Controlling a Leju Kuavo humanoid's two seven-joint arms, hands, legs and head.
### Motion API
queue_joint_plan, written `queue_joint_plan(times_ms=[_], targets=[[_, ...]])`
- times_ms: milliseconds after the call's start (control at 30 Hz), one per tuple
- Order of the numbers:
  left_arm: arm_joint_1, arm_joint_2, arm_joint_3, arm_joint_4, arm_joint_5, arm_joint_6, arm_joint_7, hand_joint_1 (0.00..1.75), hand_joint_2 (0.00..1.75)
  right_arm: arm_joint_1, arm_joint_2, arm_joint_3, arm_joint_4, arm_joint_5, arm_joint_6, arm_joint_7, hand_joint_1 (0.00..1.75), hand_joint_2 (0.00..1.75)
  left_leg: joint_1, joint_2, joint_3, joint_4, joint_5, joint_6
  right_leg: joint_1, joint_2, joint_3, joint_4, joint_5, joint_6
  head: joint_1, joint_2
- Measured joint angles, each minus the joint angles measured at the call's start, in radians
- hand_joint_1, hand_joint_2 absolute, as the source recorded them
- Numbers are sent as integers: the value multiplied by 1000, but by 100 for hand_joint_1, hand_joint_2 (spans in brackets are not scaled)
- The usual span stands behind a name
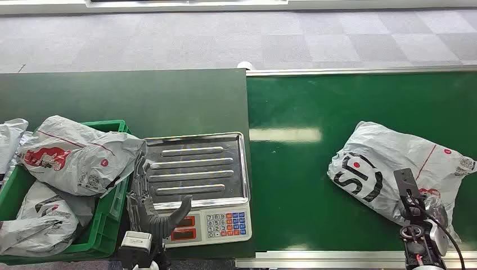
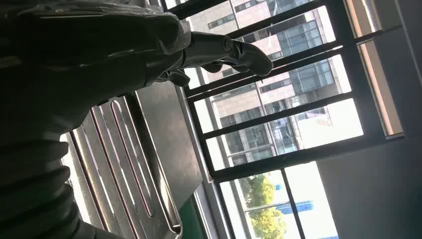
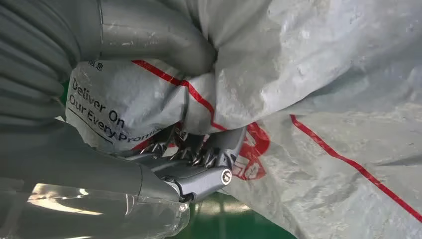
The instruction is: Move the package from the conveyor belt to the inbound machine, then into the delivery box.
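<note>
The right hand [image 3: 164,119] apparently pinched a fold of the package [image 1: 394,163] on the conveyor belt [image 1: 292,180], weighing and boxing remaining, while the left hand [image 1: 154,216] hung spread, empty.

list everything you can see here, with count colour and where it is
package on belt: 1, grey-white with black and red print, on the conveyor belt at right
conveyor belt: 1, green, right half of the scene
scale: 1, steel ribbed tray with keypad front, on the dark green table between crate and belt
crate: 1, green, at left
packages in crate: at least 2, grey-white, piled in it; another bag at far left
floor: grey carpet tiles, beyond
left hand: holds nothing, fingers apart, at the scale's near-left corner
right hand: grips a fold of the package on belt
</note>
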Motion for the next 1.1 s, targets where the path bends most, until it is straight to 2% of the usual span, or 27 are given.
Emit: queue_joint_plan(times_ms=[133, 267, 400, 467, 567, 733, 833, 967, 1100], targets=[[0, 0, 0, 0, -8, 5, 0, 0, 175, -4, 6, 0, 5, 19, -24, -7, 175, 175, 0, 0, 0, 0, 0, 0, 0, 0, 1, 0, 0, 0, 0, 0], [2, 0, 2, -3, -12, 10, 5, 0, 175, -6, 27, 1, -4, 36, -102, -74, 175, 175, -1, 0, 0, 0, 0, 0, -1, 0, 1, 0, 0, 0, 0, 0], [8, 0, 6, -14, -20, 12, 7, 0, 175, -2, 68, 1, -83, 6, -194, -252, 175, 175, 0, 0, 0, 0, 0, 0, 0, 0, 0, 0, 0, 0, 0, 0], [9, -2, 8, -18, -22, 12, 7, 0, 175, 0, 91, 7, -150, -4, -213, -291, 175, 175, 0, 1, 0, 0, 0, 0, 0, 0, 0, 0, 0, 0, 0, 0], [10, -3, 12, -23, -24, 11, 7, 0, 175, 5, 114, 15, -224, -17, -215, -298, 175, 175, 0, 0, 0, 0, 0, 0, 0, -1, 0, 0, 0, 0, 0, 0], [9, -4, 19, -27, -36, 17, 6, 0, 175, 58, 162, 53, -413, -98, -224, -431, 175, 175, 0, 0, -1, 0, 0, 0, 0, 0, 0, 0, 0, 0, 0, 0], [7, -4, 25, -32, -41, 25, 5, 0, 175, 95, 193, 115, -559, -104, -210, -416, 175, 175, 0, 0, -1, 0, 0, 0, 0, 0, -1, 0, 0, 0, 0, 0], [6, -5, 31, -36, -42, 26, 5, 0, 175, 118, 213, 162, -663, -109, -204, -408, 175, 175, 0, 0, -1, 0, 0, 0, 0, -1, 0, 0, 0, 0, 0, 0], [4, -5, 37, -41, -52, 36, -4, 0, 175, 125, 231, 210, -721, -122, -156, -456, 175, 175, 0, 2, -1, 0, 0, 0, 0, 1, 0, 0, 0, 0, 0, 0]])
